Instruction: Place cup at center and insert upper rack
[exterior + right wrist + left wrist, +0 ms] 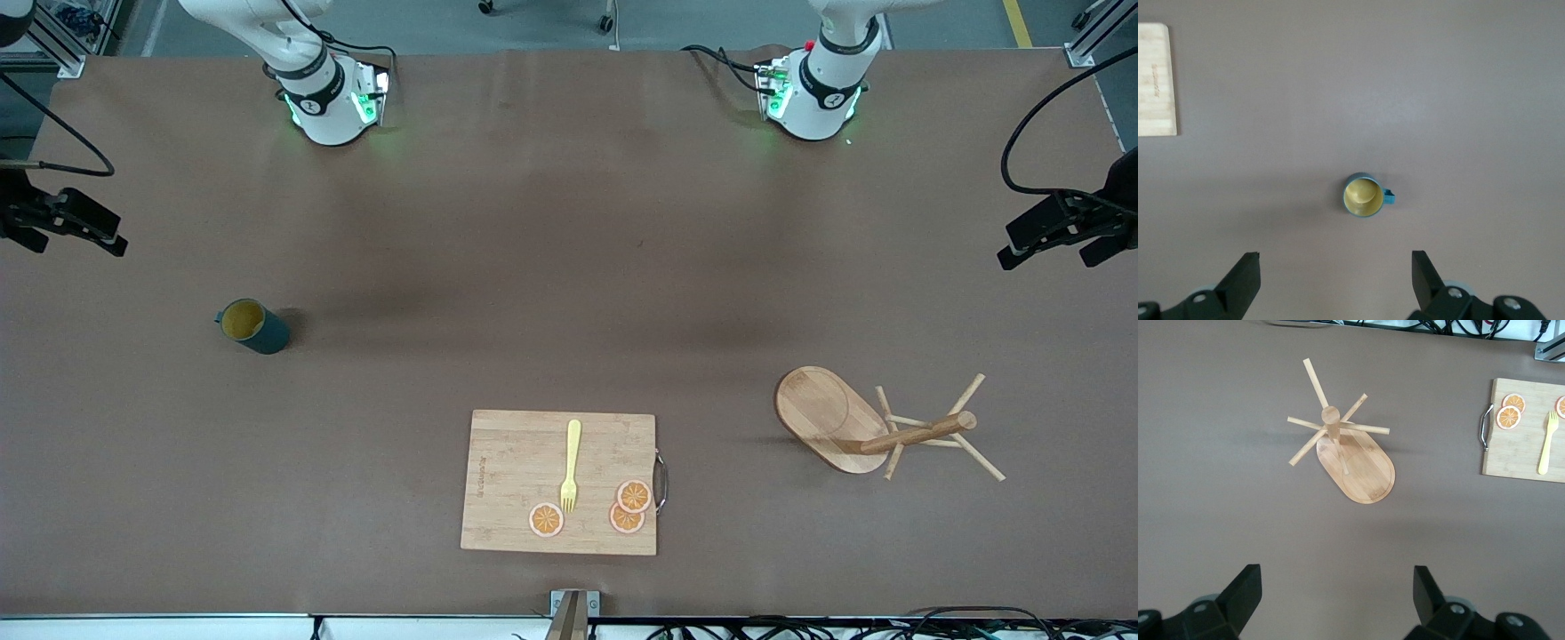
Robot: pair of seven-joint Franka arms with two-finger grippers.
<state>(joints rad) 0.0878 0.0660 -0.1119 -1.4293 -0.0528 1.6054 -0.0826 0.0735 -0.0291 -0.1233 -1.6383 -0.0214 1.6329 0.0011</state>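
Front view, taken from its left edge across to its right: the right gripper (pixel 67 222) hangs at the upper left edge of the frame, over bare brown table (pixel 533 267), its fingers spread apart and holding nothing. Just below it in the frame, in the left-centre area, the cup (pixel 253 326) stands upright on the table with its mustard inside showing and its handle turned toward the frame's left edge. At lower centre lies the cutting board (pixel 516 462), its metal handle on the side toward the frame's right. On the board rest a yellow fork (pixel 571 467), tines pointing to the bottom of the frame, and three orange slices (pixel 633 496), two of them overlapping, one alone beside the fork's tines. At lower right the upper rack (pixel 876 428) stands upright on its oval base, with its post and pegs splayed toward the frame's right. At the upper right edge the left gripper (pixel 1058 236) hangs over the table, fingers also spread and empty.

Left wrist view: the rack sits in the upper centre of the frame, well apart from the open fingers (pixel 1245 593) at the bottom corners. Right wrist view: the cup sits near centre, apart from the fingers (pixel 1241 277).
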